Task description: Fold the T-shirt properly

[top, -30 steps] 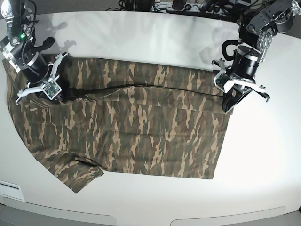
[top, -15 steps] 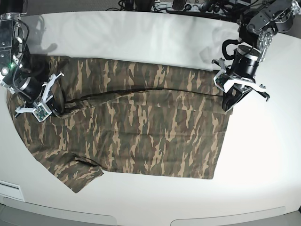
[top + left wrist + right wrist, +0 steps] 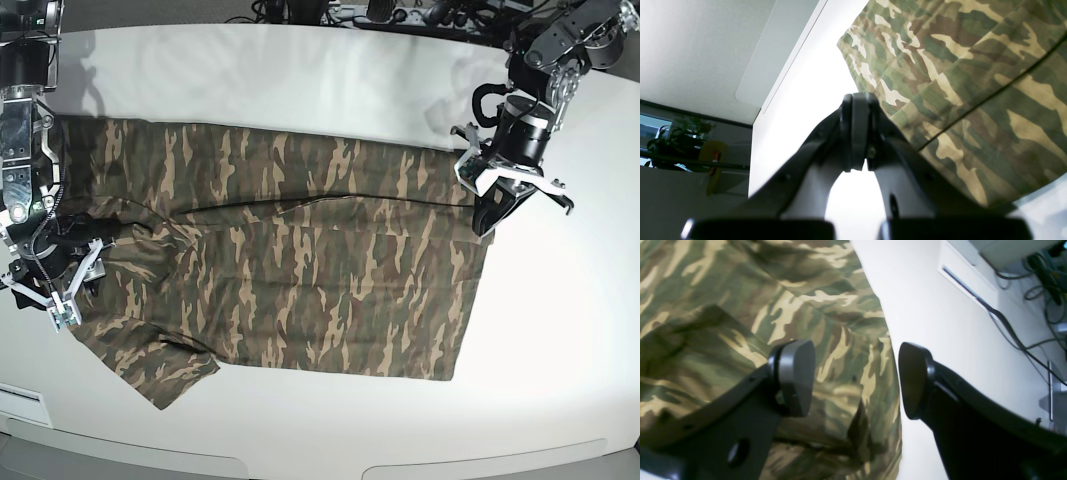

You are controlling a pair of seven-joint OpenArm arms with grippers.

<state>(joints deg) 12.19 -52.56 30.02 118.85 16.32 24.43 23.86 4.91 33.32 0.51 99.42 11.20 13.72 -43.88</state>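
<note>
The camouflage T-shirt [image 3: 300, 280] lies spread on the white table [image 3: 300, 90], its far strip folded over along a line across the middle. My right gripper [image 3: 45, 295] hangs open over the shirt's left sleeve area. In the right wrist view its pads [image 3: 793, 378] stand wide apart above the T-shirt [image 3: 723, 306], with nothing between them. My left gripper [image 3: 487, 222] points down at the shirt's right edge. In the left wrist view it [image 3: 857, 133] is shut, pads pressed together beside the T-shirt [image 3: 973, 83], and no cloth shows between them.
Cables and equipment [image 3: 400, 15] line the table's far edge, and cables [image 3: 1023, 340] also show in the right wrist view. Bare white tabletop surrounds the shirt, with the front edge [image 3: 300, 455] near the bottom.
My right gripper opened, let go of the folded edge and moved toward the near left. The raised fold edge has dropped flat. The left arm has stayed put.
</note>
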